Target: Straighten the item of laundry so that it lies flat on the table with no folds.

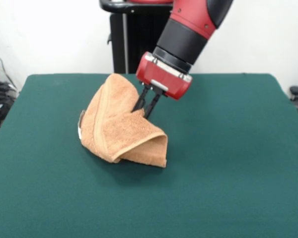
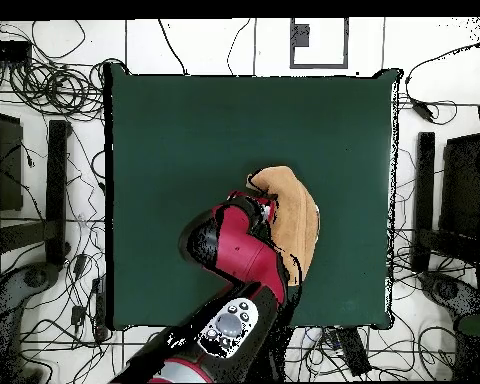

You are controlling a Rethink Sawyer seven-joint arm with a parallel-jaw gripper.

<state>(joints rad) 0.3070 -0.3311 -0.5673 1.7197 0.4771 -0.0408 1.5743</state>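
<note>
The towel [image 1: 120,124] is seen bunched and doubled over near the middle of the bench [image 1: 228,148], one part raised off the surface, several folds remaining. A fold of it is pinched between the closed fingers of the gripper [image 1: 145,110]. Little flattening is judged done; spreading is left.

We see the orange-tan terry towel [image 1: 120,126] bunched and folded over itself, partly lifted off the dark green table [image 1: 228,163], a woven band running down its front.
</note>
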